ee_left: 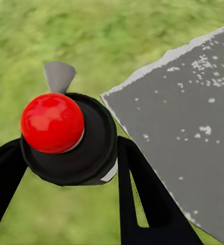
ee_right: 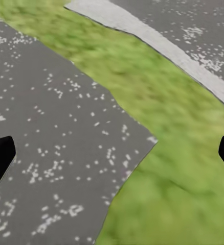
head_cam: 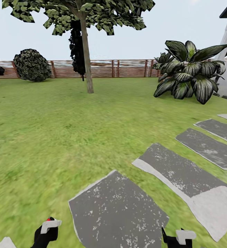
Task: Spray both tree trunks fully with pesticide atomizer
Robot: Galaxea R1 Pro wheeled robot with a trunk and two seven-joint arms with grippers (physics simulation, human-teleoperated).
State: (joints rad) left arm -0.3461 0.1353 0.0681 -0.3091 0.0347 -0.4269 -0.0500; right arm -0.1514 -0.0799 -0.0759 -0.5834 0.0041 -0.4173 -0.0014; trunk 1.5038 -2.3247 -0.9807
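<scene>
Head view puts one tree [head_cam: 79, 13] ahead and a little left, well apart from the robot across the lawn [head_cam: 58, 124], its pale trunk [head_cam: 87, 58] rising almost upright, its long axis vertical, in front of the fence [head_cam: 127, 68]. The atomizer [ee_left: 66, 138] is already off the floor: in the left wrist view the left end effector [ee_left: 68, 168] has its two black fingers [ee_left: 142, 199] pressed against either side of the dark body, red knob [ee_left: 51, 122] toward the camera and a grey nozzle [ee_left: 59, 75] beyond it. The right end effector [ee_right: 112, 153] is spread wide with nothing between its tips, over a stepping stone [ee_right: 56, 132]. My judgement: the left arm is the spraying arm, and the trunk lies forward of it, so the base must close in first. No containers are visible.
</scene>
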